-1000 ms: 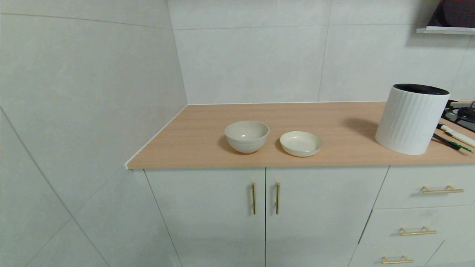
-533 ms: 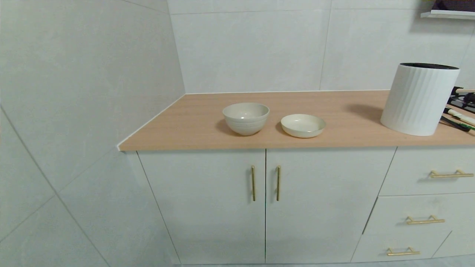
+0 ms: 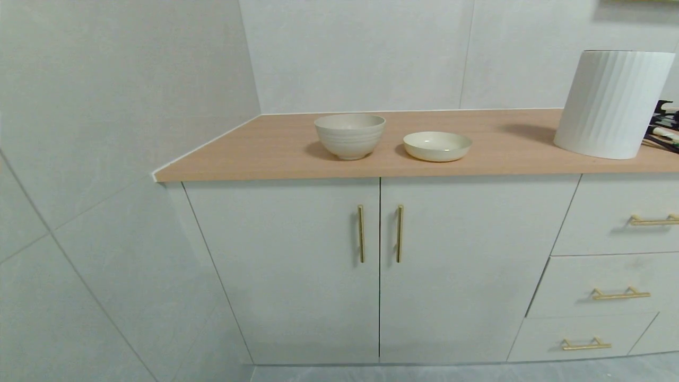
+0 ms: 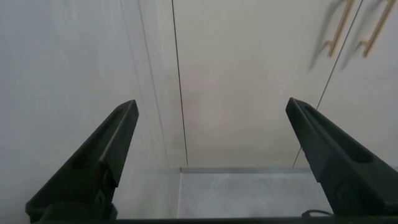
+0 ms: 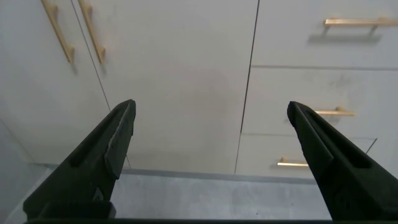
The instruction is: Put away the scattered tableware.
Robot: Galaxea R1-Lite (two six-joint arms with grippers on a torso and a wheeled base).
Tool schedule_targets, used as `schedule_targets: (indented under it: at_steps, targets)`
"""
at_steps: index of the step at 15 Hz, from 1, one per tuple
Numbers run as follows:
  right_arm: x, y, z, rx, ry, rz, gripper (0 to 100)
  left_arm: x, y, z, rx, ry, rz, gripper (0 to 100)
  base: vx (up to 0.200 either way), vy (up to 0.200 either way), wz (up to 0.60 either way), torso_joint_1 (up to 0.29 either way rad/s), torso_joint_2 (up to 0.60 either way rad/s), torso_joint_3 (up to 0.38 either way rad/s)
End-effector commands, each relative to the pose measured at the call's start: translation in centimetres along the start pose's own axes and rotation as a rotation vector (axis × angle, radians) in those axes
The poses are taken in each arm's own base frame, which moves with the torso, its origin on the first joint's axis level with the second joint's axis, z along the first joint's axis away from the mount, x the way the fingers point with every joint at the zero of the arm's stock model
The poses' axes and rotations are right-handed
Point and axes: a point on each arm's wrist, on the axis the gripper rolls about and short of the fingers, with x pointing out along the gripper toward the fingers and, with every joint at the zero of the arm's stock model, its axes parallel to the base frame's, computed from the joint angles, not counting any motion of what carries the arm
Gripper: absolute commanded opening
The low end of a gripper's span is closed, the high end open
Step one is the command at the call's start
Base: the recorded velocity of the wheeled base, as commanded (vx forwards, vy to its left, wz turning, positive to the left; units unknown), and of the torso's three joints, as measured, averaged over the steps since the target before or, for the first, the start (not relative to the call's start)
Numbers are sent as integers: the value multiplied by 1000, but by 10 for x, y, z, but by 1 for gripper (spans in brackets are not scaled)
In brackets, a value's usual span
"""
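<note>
While hanging low before the cupboard doors (image 3: pixel 318 265), below a bowl (image 3: pixel 350 135) and dish (image 3: pixel 437 146) near each other on the counter (image 3: pixel 276 154), holding left gripper (image 4: pixel 210 107) and right gripper (image 5: pixel 210 106) wide apart.

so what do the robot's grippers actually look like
The left gripper and right gripper look alike: each has two matte black fingers, long flat wedges that taper to blunt tips. A bit of dark cable shows at the base of the left gripper's right finger, but no markings show on them.
</note>
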Motion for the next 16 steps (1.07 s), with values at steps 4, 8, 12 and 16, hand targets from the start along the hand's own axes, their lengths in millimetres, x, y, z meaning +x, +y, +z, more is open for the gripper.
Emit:
schedule_targets:
  at_steps: [4, 8, 12, 16]
  targets:
    - [0, 0, 0, -2, 1, 1, 100, 0, 0, 0, 0, 0, -1, 100, 0, 0, 0, -36, 184, 139]
    - [0, 0, 0, -2, 1, 1, 100, 0, 0, 0, 0, 0, -1, 100, 0, 0, 0, 0, 0, 0]
    - [0, 0, 0, 0, 3, 1, 100, 0, 0, 0, 0, 0, -1, 100, 0, 0, 0, 0, 0, 0]
    - [0, 0, 1, -2, -2, -1, 100, 0, 0, 0, 0, 0, 1, 100, 0, 0, 0, 0, 0, 0]
